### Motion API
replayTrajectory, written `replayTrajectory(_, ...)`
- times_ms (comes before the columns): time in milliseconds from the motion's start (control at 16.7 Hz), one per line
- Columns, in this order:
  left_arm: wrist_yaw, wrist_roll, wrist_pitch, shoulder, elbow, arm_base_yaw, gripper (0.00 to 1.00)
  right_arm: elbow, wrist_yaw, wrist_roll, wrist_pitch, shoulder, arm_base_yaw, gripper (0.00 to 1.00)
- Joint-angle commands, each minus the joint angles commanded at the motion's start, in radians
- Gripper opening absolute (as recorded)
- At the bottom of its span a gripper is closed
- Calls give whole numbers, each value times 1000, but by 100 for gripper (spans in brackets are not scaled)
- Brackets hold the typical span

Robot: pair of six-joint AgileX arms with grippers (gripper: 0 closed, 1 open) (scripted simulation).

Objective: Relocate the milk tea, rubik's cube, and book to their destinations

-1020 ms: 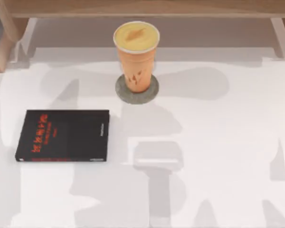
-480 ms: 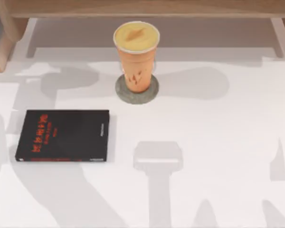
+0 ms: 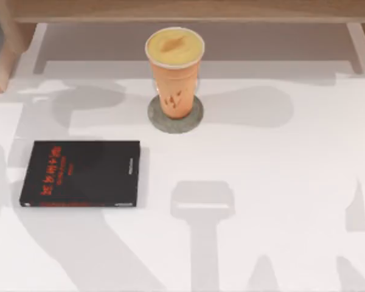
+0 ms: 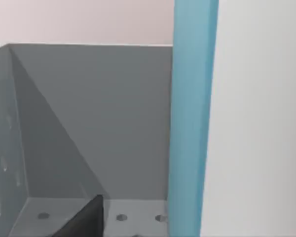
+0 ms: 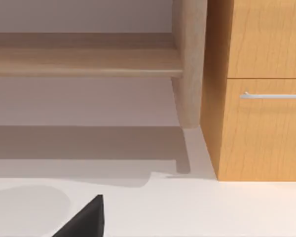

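The milk tea (image 3: 174, 73), a tapered orange cup with a pale yellow lid, stands upright on a round grey coaster (image 3: 155, 117) at the back middle of the table. In the left wrist view the light blue book (image 4: 192, 123) stands on end inside a grey perforated holder (image 4: 89, 108), with a dark part of my left gripper (image 4: 84, 219) close beside it. A dark part of my right gripper (image 5: 84, 219) hovers over the white tabletop near a wooden cabinet. The rubik's cube is out of view.
A black book with red lettering (image 3: 79, 173) lies flat at the table's left. A wooden shelf (image 3: 182, 9) runs along the back edge. The right wrist view faces a low shelf (image 5: 84, 59) and a drawer front with a metal handle (image 5: 271, 95).
Arm shadows over the left side of the table have shifted. The cup, the coaster and the black book have stayed where they were.
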Motion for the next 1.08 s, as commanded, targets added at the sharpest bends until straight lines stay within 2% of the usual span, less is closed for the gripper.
replayTrajectory(300, -16, -1, -36, 73, 110, -17, 100, 0, 0, 0, 0, 0, 0, 100)
replayTrajectory(600, -18, -1, -41, 81, 123, -19, 100, 0, 0, 0, 0, 0, 0, 100)
replayTrajectory(1080, -18, -1, -41, 81, 123, -19, 40, 0, 0, 0, 0, 0, 0, 100)
